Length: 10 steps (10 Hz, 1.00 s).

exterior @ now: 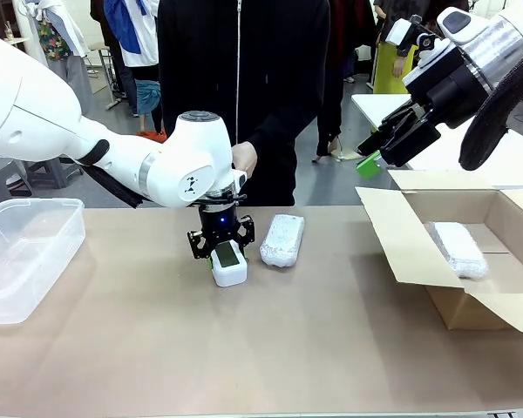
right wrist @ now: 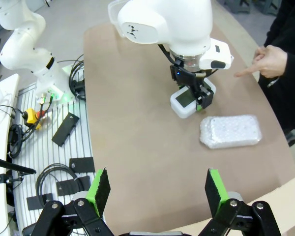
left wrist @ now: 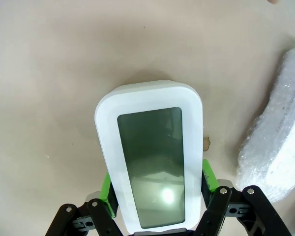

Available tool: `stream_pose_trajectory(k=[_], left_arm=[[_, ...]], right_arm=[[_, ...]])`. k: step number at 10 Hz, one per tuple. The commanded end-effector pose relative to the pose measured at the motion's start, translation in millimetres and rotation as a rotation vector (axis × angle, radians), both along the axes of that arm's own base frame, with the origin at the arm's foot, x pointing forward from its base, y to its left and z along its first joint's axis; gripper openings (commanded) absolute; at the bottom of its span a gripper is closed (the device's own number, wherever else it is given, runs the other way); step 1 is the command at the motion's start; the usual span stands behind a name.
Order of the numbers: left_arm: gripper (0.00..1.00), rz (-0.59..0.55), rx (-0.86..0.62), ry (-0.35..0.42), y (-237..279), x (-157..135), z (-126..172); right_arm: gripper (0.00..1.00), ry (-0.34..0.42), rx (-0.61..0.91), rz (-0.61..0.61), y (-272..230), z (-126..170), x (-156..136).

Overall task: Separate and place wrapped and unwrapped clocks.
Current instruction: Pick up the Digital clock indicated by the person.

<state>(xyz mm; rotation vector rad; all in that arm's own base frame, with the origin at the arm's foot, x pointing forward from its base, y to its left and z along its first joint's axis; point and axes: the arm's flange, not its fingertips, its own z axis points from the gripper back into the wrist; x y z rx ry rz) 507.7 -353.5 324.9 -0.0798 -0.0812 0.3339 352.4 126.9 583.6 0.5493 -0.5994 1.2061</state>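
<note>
Left gripper clamps the one bare white rounded-rectangle clock; right gripper gapes wide. Two white bubble-wrap bundles: front view shows the second bundle inside a brown cardboard box.

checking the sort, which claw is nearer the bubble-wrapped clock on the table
Left: left claw is shut on the bare digital clock beside the bubble-wrapped clock; right claw hangs open, raised near the cardboard box.

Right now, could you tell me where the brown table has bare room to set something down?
Free: the near strip of brown table between the clear plastic tub and the open cardboard box. Crowded: the middle, where the left gripper grips the white digital clock beside a bubble-wrap bundle.
</note>
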Motion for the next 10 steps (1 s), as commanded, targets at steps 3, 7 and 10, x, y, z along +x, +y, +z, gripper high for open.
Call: stream_pose_trajectory(k=[3,7,10], left_arm=[[0.61,0.005,0.035,-0.033,-3.1,3.1,-4.1],[0.61,-0.014,0.017,-0.055,7.5,-10.3,76.1],[0.61,-0.149,0.016,-0.083,17.1,-42.2,176.0]], right_arm=[[1.0,-0.004,0.001,0.018,-0.9,0.3,0.9],[1.0,-0.004,0.001,0.018,-0.9,0.3,0.9],[1.0,-0.004,0.001,0.018,-0.9,0.3,0.9]])
